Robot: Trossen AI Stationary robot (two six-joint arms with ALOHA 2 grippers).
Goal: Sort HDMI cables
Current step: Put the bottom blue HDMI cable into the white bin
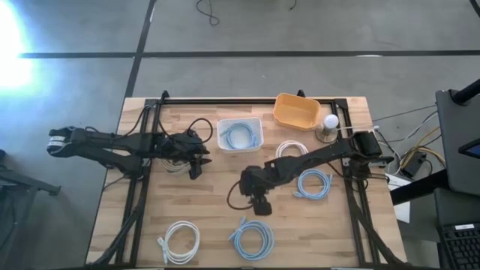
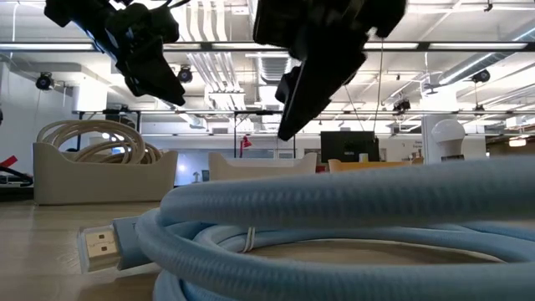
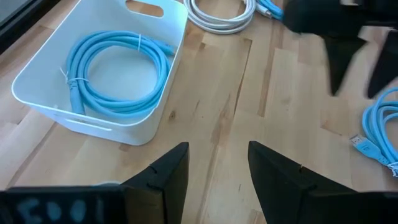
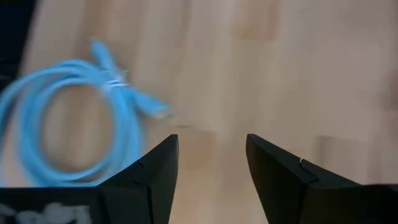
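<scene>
Right gripper [image 1: 260,206], jaws apart and empty, hovers mid-tabletop [image 1: 217,187] above the near light blue coil [image 1: 252,237]. Left gripper [image 1: 199,169], jaws apart, waits beside the white bin [image 1: 240,136]. Coil judged light, springy; best pinched across its tied bundle.

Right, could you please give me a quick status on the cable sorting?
Both grippers open and empty: left gripper beside the white bin, right gripper above the front blue cable. One blue cable binned. Nothing in the way.

No readable text anywhere (wrist markings blurred).
</scene>
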